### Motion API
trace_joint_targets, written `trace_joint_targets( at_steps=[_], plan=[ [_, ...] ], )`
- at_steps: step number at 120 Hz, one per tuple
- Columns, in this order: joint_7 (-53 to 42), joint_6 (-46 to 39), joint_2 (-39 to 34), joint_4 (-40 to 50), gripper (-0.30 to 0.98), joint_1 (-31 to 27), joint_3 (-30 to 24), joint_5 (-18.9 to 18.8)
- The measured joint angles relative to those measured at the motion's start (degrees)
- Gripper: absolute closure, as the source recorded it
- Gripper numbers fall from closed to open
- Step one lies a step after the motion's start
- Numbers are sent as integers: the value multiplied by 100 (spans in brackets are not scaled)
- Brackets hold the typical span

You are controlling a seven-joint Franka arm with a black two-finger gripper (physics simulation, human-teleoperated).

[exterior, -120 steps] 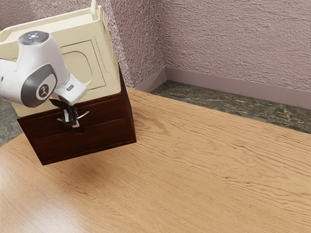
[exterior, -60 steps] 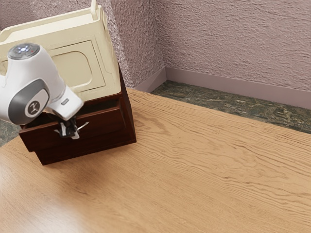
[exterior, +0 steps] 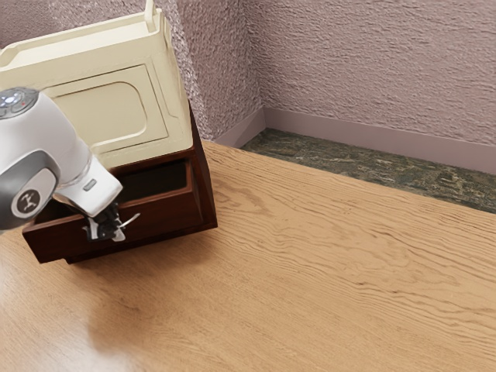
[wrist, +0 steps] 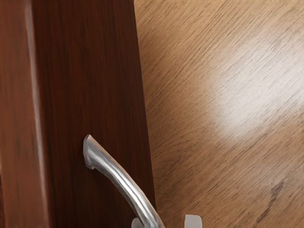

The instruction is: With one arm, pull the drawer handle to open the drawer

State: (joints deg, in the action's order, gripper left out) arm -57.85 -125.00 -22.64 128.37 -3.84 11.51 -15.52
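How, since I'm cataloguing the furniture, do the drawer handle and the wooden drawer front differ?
The drawer handle is silvery and glossy; the drawer front is dark reddish-brown with wood grain. The drawer handle is slender and curved, the drawer front broad and flat. Both belong to the same drawer, pulled out from its cabinet.

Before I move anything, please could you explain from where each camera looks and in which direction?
Exterior view: beside the arm, high, looking down at the cabinet, its pulled-out drawer and the table; my arm and gripper show at the exterior view's left.
Wrist view: on my hand, looking down close at the drawer front and table; the gripper's pale tips show.
Shared: drawer front, metal handle, table and gripper.
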Motion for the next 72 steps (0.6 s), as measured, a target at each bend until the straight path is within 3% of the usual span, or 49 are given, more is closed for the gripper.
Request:
trace_joint_targets(
  at_steps=[72],
  plan=[
    [41,68,-927,715,79,135,-16,127]
  ],
)
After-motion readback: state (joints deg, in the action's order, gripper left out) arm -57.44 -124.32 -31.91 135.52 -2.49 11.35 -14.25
